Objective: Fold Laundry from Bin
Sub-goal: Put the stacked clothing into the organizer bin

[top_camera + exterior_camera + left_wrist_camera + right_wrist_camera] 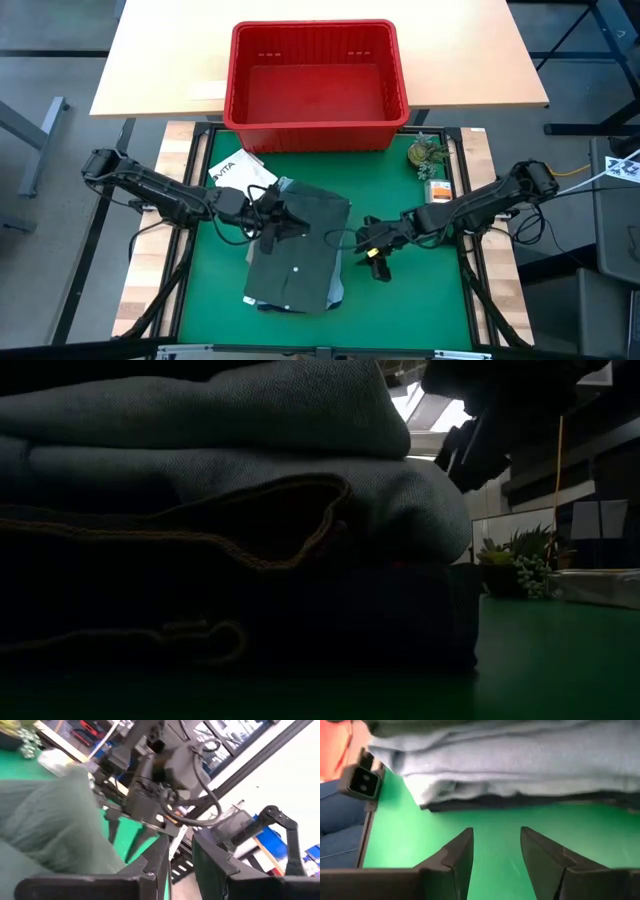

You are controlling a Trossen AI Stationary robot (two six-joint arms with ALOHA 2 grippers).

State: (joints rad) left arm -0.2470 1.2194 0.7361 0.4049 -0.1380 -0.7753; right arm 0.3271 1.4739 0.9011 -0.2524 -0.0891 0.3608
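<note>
Stacking done: folded laundry pile (297, 258) on green mat (400, 300), olive-green piece on top, near of the empty red bin (317, 85).
Left gripper (272, 228) over pile's left part, fingers slightly apart, gripping nothing. Right gripper (372, 252) just right of pile, fingers apart, empty.

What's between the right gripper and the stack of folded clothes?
Only bare green mat: in the right wrist view, the open right gripper faces the folded stack with nothing lying between them.
</note>
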